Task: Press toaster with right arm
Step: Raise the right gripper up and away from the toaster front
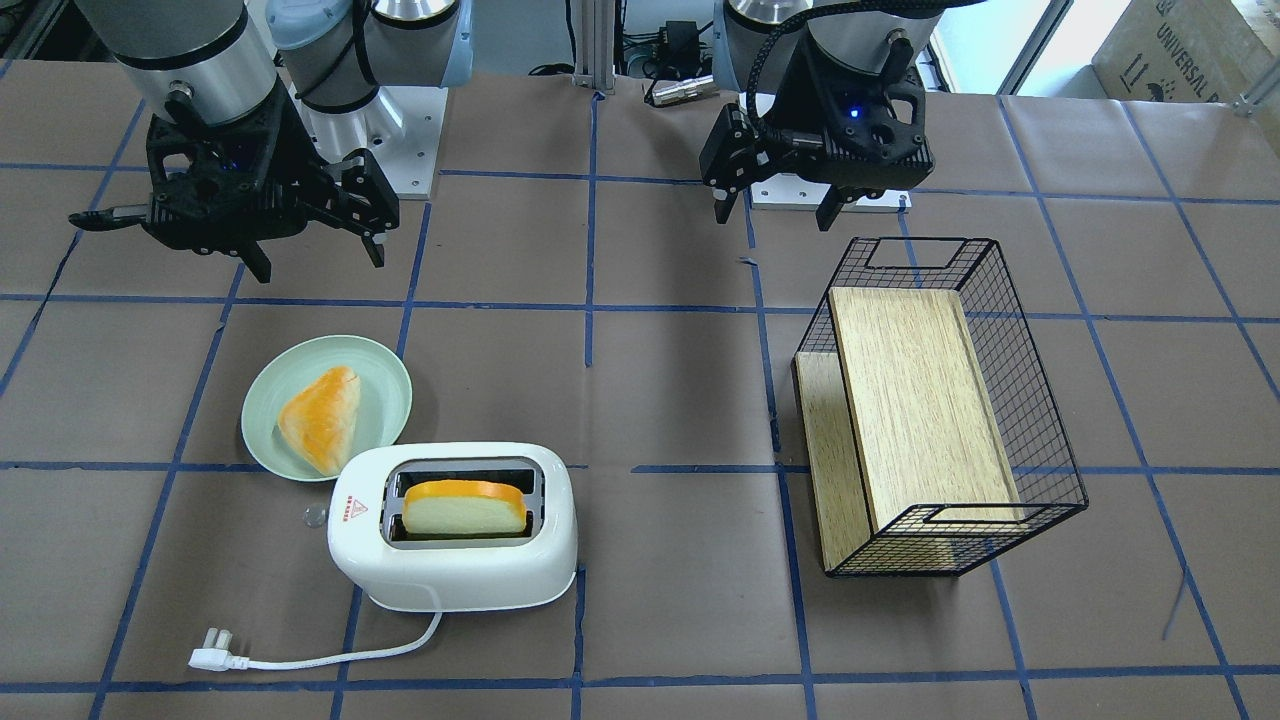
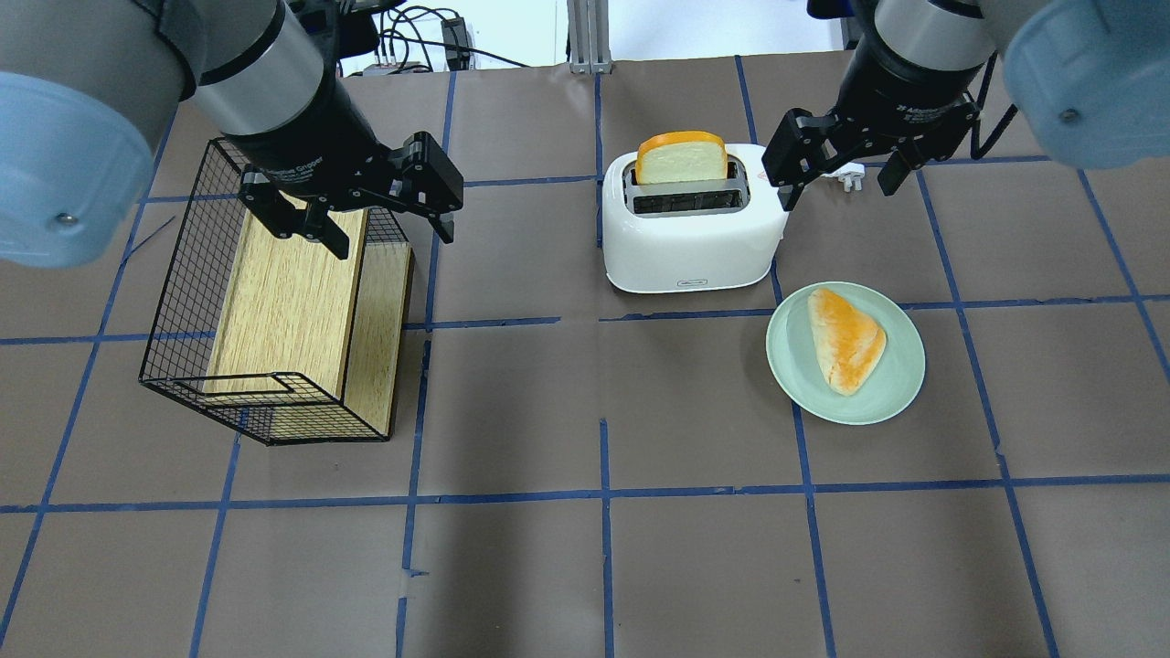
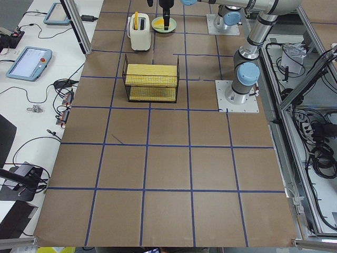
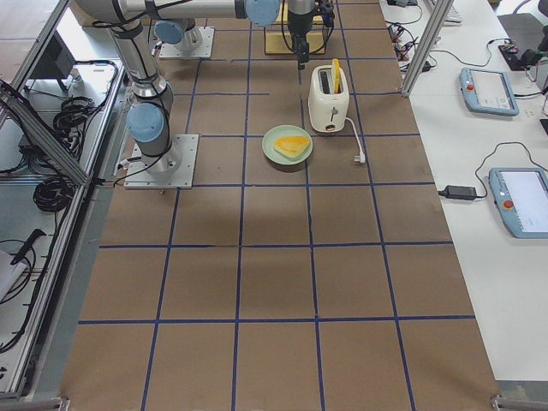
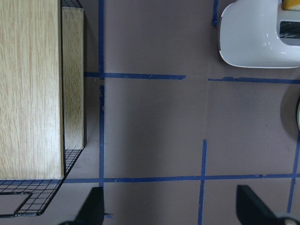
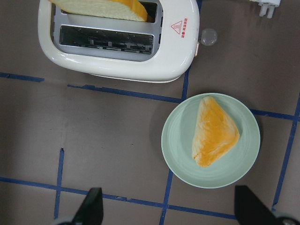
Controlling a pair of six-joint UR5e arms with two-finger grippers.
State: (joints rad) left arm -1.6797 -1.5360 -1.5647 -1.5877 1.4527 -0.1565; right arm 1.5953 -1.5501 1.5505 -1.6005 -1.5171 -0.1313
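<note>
right gripper (image 2: 839, 187) spread, raised above table (image 2: 640, 411) — apart from toaster (image 2: 692, 238)

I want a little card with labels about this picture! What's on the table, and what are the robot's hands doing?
toaster: white, two slots, not pressed yet
plug: lying loose on the table
bread slice: sticking up from the slot farther from the robot; other slot empty
plate: green, beside the toaster
bread triangle: on the plate
basket: black wire, wood inside
right gripper: open, in the air, not touching the toaster
left gripper: open, in the air by the basket
</note>
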